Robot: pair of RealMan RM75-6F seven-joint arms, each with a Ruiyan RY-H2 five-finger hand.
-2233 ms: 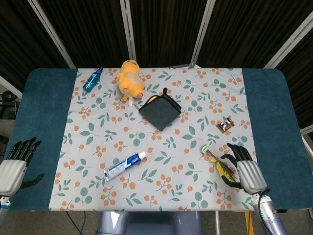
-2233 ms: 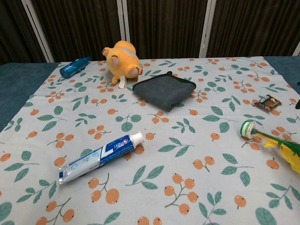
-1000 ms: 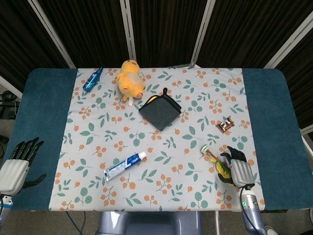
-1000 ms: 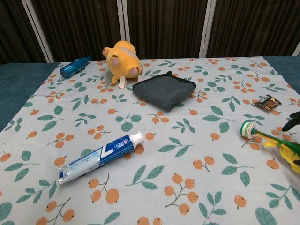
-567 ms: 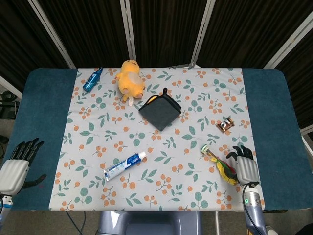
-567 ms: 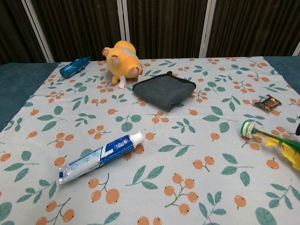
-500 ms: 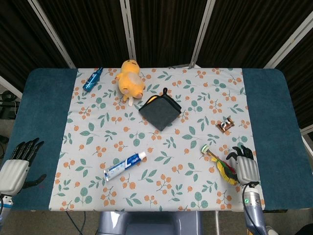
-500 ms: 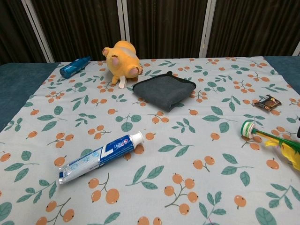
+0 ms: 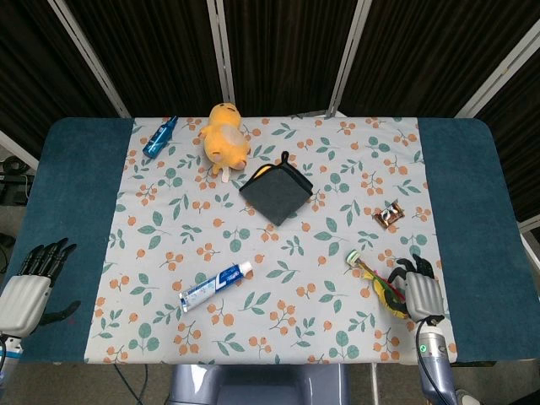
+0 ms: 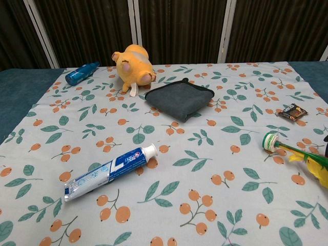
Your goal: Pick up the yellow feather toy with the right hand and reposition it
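The yellow feather toy (image 9: 384,285) lies flat near the cloth's front right, its green-and-white cap (image 9: 355,257) pointing toward the middle. In the chest view its cap (image 10: 270,140) and yellow feathers (image 10: 318,166) reach the right edge. My right hand (image 9: 420,288) sits just right of the feathers, back up, dark fingers (image 9: 403,269) spread and bent down, the nearest one touching the feather end. Nothing is lifted. My left hand (image 9: 25,287) hovers off the table's front left corner, fingers apart and holding nothing.
A toothpaste tube (image 9: 215,286) lies front centre. A dark grey cloth (image 9: 276,193) sits mid-table, with an orange plush (image 9: 225,137) and a blue bottle (image 9: 159,137) at the back left. A small snack packet (image 9: 389,215) rests behind the toy.
Over the last second my right hand slid right, off the top of the feathers to their right side, then edged slightly back toward them. The toy and left hand stayed put.
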